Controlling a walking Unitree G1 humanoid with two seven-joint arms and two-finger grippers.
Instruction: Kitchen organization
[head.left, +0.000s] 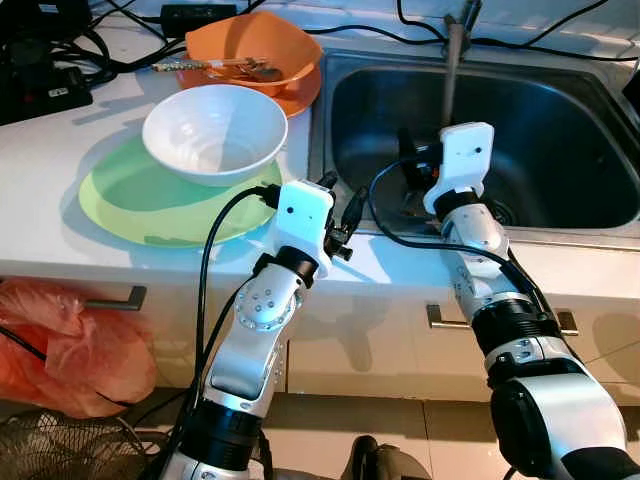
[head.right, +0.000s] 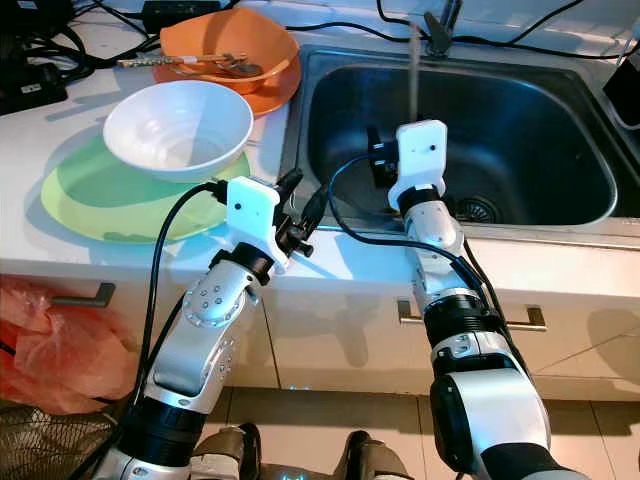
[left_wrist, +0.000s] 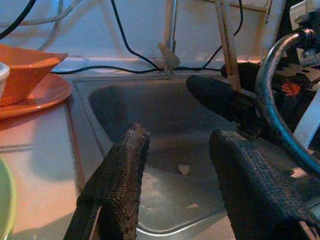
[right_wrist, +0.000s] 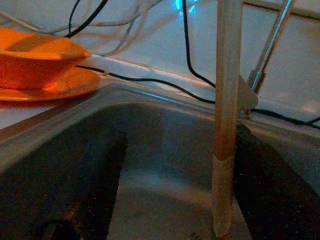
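Holding our right jaws (head.left: 420, 165) open at the tap over the sink (head.left: 560, 215), presumably for rinsing; our left jaws (left_wrist: 177, 187) hang spread and empty just beside, the white bowl (head.left: 214, 132) behind them on the counter (head.left: 60, 150).

Sink (head.left: 560, 215): brushed metal, dull grey sheen.
White bowl (head.left: 215, 132): glossy, smooth, left of the sink.
Green plate (head.left: 125, 195): smooth, matt (plastic by the look), under the white bowl.
Orange bowl (head.left: 250, 50): glossy, behind the white bowl.
Left gripper (left_wrist: 180, 180) fingers (left_wrist: 122, 177): black, rough woven texture.
Countertop (head.left: 60, 140): smooth white.
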